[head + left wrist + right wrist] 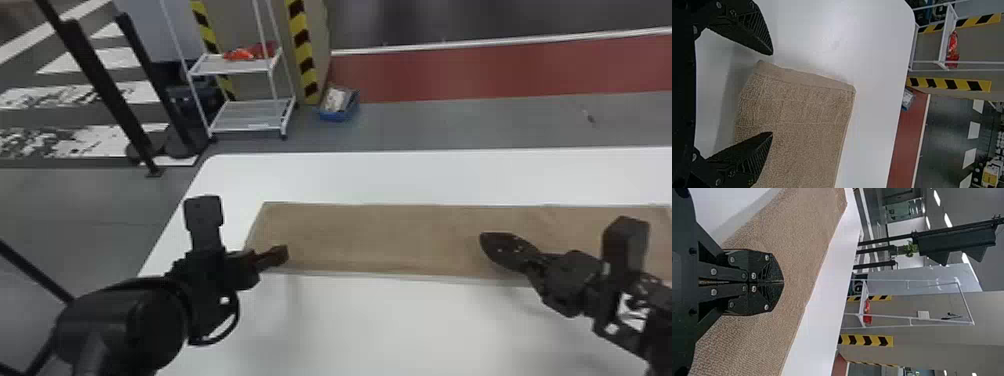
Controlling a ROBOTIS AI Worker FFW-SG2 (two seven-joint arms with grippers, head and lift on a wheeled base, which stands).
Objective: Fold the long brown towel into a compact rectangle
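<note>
The long brown towel [380, 237] lies flat across the white table, its left end near my left gripper [280, 255]. In the left wrist view my left gripper [772, 93] is open at that end, one finger beside the towel's end edge and the other over the towel [801, 109]. My right gripper [482, 240] is over the towel's right part. The right wrist view has my right gripper [783, 282] with fingers together, above the towel [801, 239], holding nothing visible.
The white table [350, 175] has its rounded far left corner near my left arm. Beyond it stand a white shelf cart [250, 120], a blue bin [340, 105] and black posts [105, 90] on the floor.
</note>
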